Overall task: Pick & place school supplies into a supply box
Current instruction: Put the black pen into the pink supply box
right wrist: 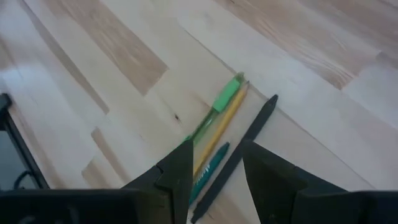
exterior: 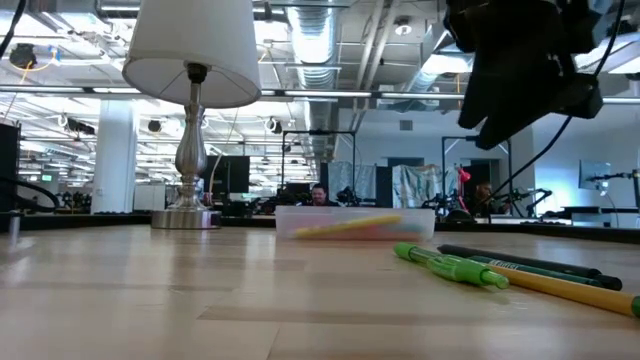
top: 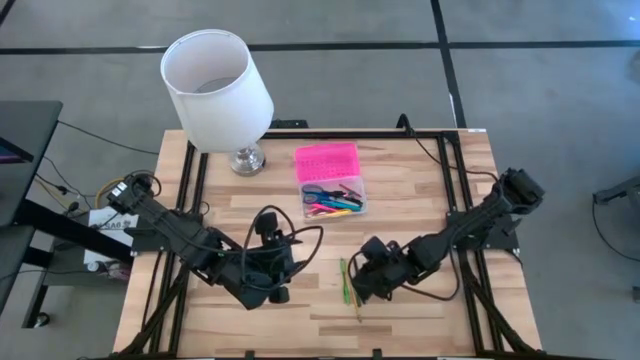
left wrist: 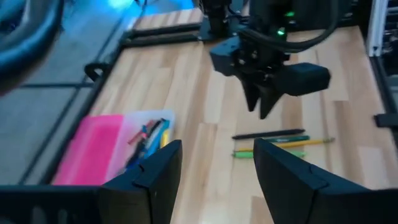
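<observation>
Four loose pens (top: 349, 283) lie lengthwise on the counter (top: 430, 170) just beside the right pincer (top: 368, 283), nearer than the left pincer (top: 270, 283); its wrist view shows spread, empty fingers straddling them; the supply box (top: 333, 182) sits beyond.

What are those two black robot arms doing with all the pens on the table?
They are tidying pens into the clear plastic box with the pink lid, which already holds several colourful pens and blue-handled scissors. The right end effector hangs open just above the last few loose pens, green, yellow and dark, on the wooden table. The left end effector waits nearby, open and empty.
</observation>
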Motion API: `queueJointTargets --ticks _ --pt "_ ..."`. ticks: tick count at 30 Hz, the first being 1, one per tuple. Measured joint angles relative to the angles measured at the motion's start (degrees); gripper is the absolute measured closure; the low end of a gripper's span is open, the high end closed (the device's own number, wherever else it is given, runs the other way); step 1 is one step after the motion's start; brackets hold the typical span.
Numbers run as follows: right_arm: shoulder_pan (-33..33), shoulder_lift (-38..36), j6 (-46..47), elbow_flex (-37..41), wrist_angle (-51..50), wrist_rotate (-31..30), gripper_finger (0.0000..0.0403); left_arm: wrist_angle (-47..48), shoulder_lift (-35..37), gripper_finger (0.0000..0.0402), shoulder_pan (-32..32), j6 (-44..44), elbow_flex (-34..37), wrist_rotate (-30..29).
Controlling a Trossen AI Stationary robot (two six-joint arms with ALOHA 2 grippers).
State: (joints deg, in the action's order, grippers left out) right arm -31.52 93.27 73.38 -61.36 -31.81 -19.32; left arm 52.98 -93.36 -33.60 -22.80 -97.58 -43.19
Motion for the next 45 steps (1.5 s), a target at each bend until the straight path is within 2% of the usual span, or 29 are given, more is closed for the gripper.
queueJointTargets --ticks 5,10,13,19,25,36,45 --pt "1.04 0.0 0.61 0.0 1.13 0.43 0.0272 4.05 -0.02 0.0207 0.5 -3.73 0.0 5.09" --pt "2.4 0.67 4.43 0.02 -1.2 1.28 0.0272 12.22 -0.45 0.0207 -0.29 -11.52 1.49 3.05" --pt "3.01 1.11 6.45 0.0 -2.43 1.43 0.0272 12.19 -0.35 0.0207 -1.34 -13.89 4.81 2.01" --pt "3.05 4.56 7.72 -0.08 -1.19 4.27 0.0272 10.98 -0.26 0.0207 -1.72 -16.04 9.67 3.79" --pt "3.05 10.21 7.76 0.02 1.19 9.3 0.0272 10.53 -0.24 0.0207 -1.72 -14.51 10.16 0.34" --pt "3.75 11.76 8.16 -0.39 1.0 8.79 0.0272 10.52 -0.22 0.0207 -0.86 -12.33 10.16 -3.55" --pt "4.62 12.83 7.15 -0.29 0.51 8.92 0.0272 10.35 -0.22 0.0207 0.79 -13.8 10.16 -3.54"
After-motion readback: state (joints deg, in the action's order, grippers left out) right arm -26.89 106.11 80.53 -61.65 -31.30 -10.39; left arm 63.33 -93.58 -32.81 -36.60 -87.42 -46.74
